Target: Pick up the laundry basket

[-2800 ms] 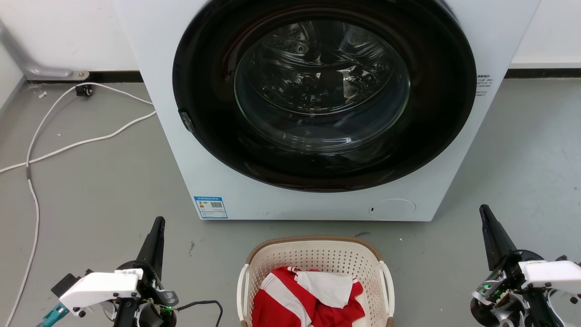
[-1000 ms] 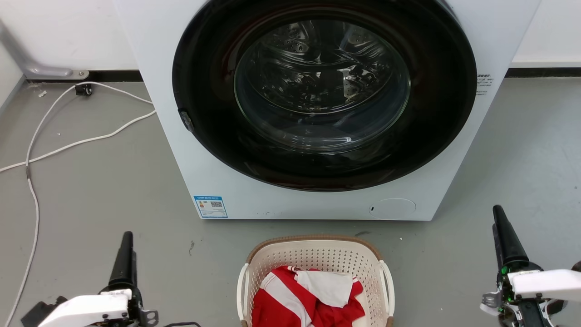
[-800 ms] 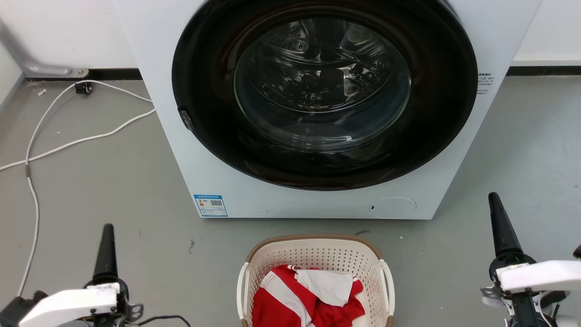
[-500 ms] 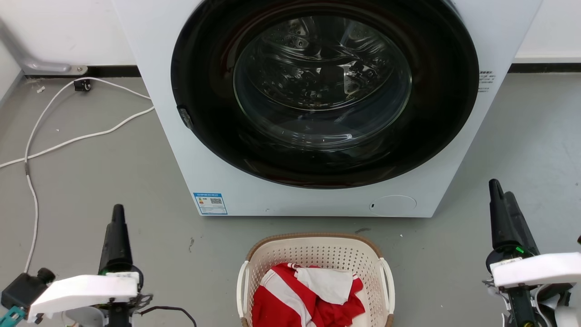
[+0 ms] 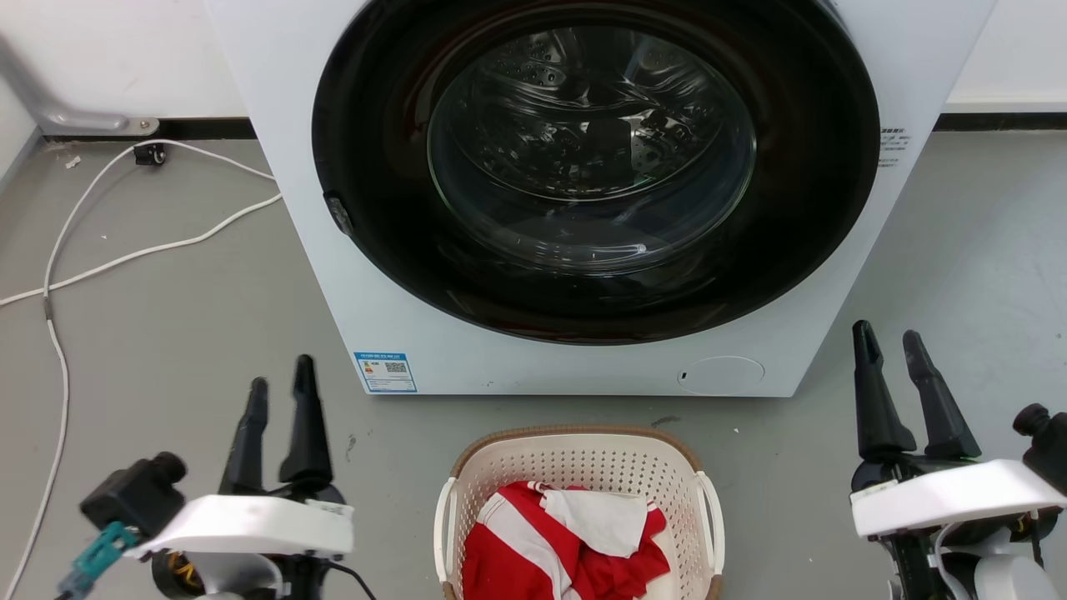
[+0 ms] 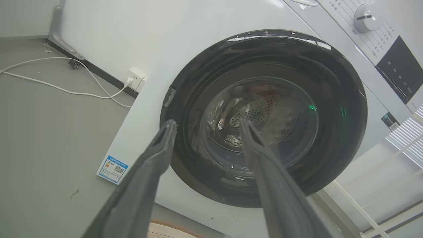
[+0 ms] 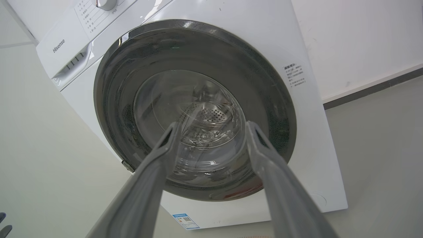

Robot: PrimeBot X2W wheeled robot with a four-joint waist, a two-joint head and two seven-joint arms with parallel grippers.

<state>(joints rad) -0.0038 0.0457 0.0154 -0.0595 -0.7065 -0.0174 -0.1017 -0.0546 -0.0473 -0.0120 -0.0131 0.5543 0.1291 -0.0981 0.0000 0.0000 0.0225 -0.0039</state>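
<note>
Where they had been pressed together, my left claw [image 5: 282,375] and right claw [image 5: 886,333] stood spread, flanking the untouched laundry basket [image 5: 575,432], seemingly ready to grasp.

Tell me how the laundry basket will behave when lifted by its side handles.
The laundry basket looks like perforated plastic, so probably light and fairly stiff, though its walls may flex. The red and white clothes inside likely add little weight. Lifted by one white handle alone it would probably tip; both handles should keep it level.
</note>
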